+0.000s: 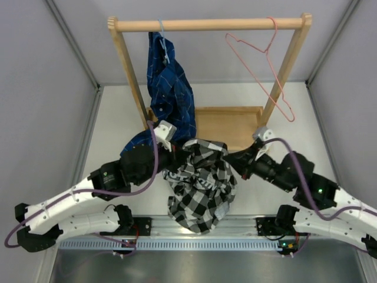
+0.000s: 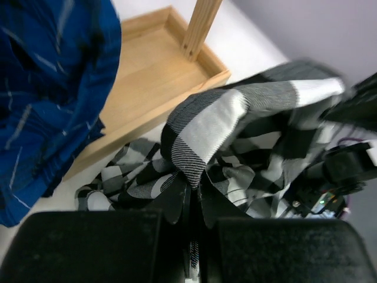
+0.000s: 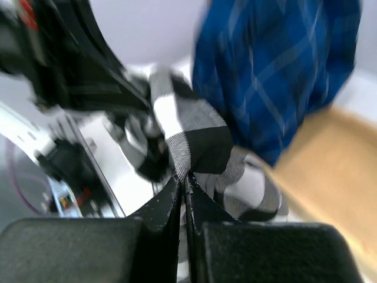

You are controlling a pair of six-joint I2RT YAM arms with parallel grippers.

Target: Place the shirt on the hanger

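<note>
Shirt [image 1: 200, 186], black-and-white buffalo check, hangs bunched and crumpled between the two arms, over the table's near edge. Left gripper [image 2: 192, 187] and right gripper [image 3: 182, 178] each pinch a fold of it. Pink wire hanger [image 1: 266, 62] hangs from the wooden rail [image 1: 212, 25], well apart

The shirt [image 1: 200, 183] is matt woven cloth, hanger [image 1: 266, 54] thin wire, rack [image 1: 206, 25] smooth wood.
</note>
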